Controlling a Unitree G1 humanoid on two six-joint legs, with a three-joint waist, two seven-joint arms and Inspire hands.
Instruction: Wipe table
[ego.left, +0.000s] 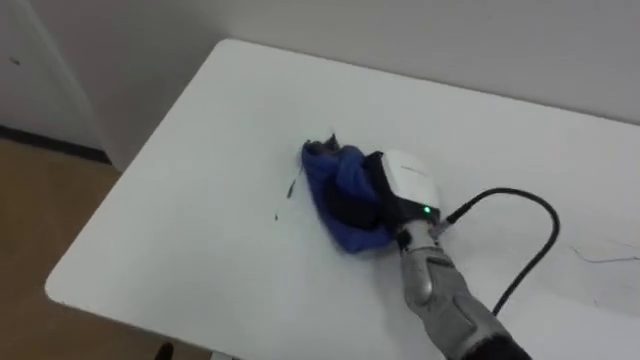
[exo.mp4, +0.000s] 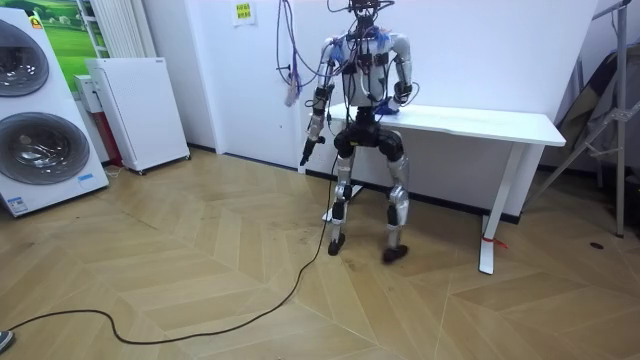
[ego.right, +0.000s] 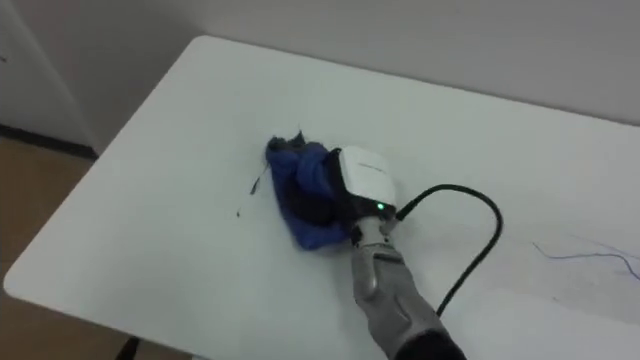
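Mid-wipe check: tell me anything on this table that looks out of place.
Thin dark marks streak the white table just left of the blue cloth under the right hand. Faint blue scribbles lie farther right. Both look like unwiped stains.

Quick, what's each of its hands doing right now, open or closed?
Left hand: hangs by its side; cannot tell.
Right hand: on the crumpled blue cloth on the white table; cannot tell.
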